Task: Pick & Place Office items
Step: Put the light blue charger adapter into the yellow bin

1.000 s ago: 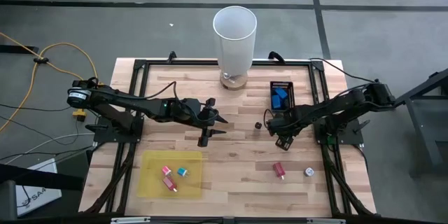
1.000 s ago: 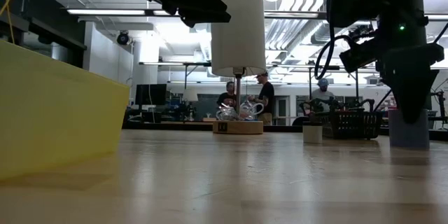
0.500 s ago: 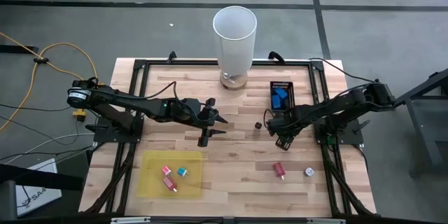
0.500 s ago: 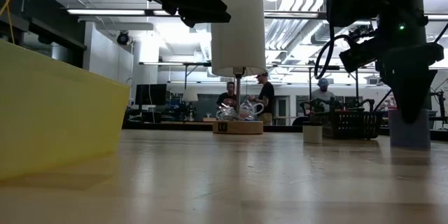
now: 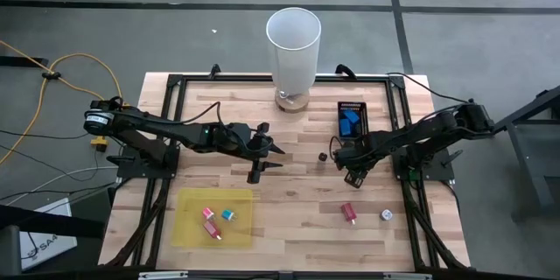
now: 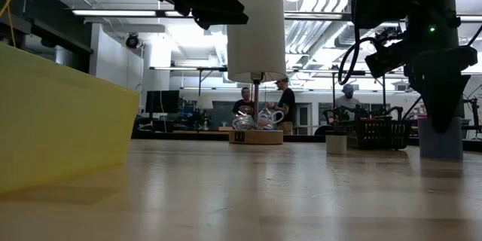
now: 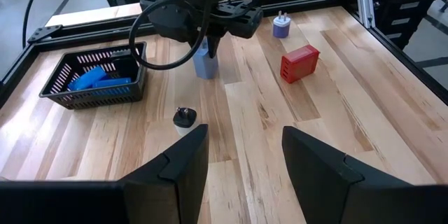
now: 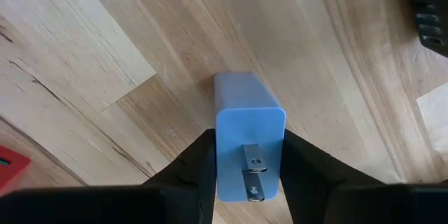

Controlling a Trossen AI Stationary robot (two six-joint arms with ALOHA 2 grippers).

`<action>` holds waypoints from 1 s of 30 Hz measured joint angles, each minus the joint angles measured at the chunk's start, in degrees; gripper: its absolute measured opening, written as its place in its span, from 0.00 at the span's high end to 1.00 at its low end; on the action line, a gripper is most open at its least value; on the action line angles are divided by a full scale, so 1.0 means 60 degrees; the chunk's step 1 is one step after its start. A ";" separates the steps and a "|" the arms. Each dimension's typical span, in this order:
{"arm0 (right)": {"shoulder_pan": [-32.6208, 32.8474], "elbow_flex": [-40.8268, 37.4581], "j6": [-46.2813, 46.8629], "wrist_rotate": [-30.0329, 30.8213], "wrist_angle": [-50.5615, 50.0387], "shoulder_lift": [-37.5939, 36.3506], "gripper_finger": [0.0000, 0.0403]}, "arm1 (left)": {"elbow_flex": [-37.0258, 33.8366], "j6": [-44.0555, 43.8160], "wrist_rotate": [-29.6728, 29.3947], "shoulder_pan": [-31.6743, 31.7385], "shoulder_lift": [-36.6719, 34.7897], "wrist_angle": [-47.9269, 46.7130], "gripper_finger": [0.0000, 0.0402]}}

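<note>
Almost no text, label, brand, number or sign can be read in any of these views. A pale sheet (image 5: 39, 243) on the floor at the lower left of the high view carries dark printed letters, but they are too small to make out exactly what they spell.
</note>
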 joint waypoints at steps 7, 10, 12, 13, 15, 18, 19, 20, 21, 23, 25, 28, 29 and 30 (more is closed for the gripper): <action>0.0000 0.0000 -0.0005 0.0074 0.0006 -0.0118 0.70 | 0.0000 0.0000 -0.0003 -0.0003 0.0000 0.0000 0.56; 0.0000 -0.0004 -0.0005 0.0146 0.0006 -0.0405 0.72 | 0.0000 0.0000 -0.0003 -0.0004 0.0000 0.0000 0.56; 0.0004 -0.0004 -0.0005 0.0294 0.0002 -0.0646 0.72 | 0.0000 0.0000 -0.0001 -0.0001 0.0000 0.0004 0.56; 0.0000 -0.0004 -0.0005 0.0334 0.0002 -0.0772 0.72 | 0.0000 0.0000 -0.0002 -0.0002 0.0000 0.0004 0.56; 0.0002 -0.0004 -0.0005 0.0469 0.0004 -0.1073 0.70 | 0.0000 -0.0002 -0.0002 0.0000 0.0000 0.0004 0.56; 0.0001 -0.0004 -0.0005 0.0699 -0.0001 -0.1554 0.70 | 0.0000 0.0000 -0.0001 -0.0004 0.0000 0.0004 0.56; 0.0004 -0.0004 -0.0005 0.0805 0.0002 -0.1717 0.71 | 0.0000 -0.0002 0.0000 -0.0003 0.0000 0.0004 0.56; 0.0000 -0.0004 -0.0009 0.0883 0.0002 -0.1893 0.72 | 0.0000 0.0000 0.0000 -0.0004 0.0000 0.0001 0.56; 0.0000 -0.0004 -0.0009 0.0936 0.0004 -0.2060 0.72 | 0.0000 -0.0002 -0.0002 0.0000 0.0000 0.0002 0.56; 0.0004 -0.0004 -0.0005 0.1138 0.0006 -0.2404 0.72 | 0.0000 0.0000 -0.0003 -0.0003 0.0000 0.0004 0.56; 0.0000 -0.0004 -0.0008 0.1387 0.0035 -0.2756 0.71 | 0.0000 -0.0002 -0.0003 0.0000 0.0000 0.0002 0.56; 0.0004 -0.0004 -0.0026 0.1546 0.0101 -0.3263 0.70 | 0.0000 0.0000 -0.0001 -0.0004 0.0000 0.0004 0.56; 0.0004 -0.0004 -0.0064 0.1543 0.0122 -0.3421 0.71 | 0.0000 0.0000 0.0000 -0.0003 0.0000 0.0004 0.56; 0.0004 -0.0004 -0.0095 0.1568 0.0194 -0.3549 0.71 | 0.0000 0.0000 -0.0002 -0.0003 0.0000 0.0004 0.56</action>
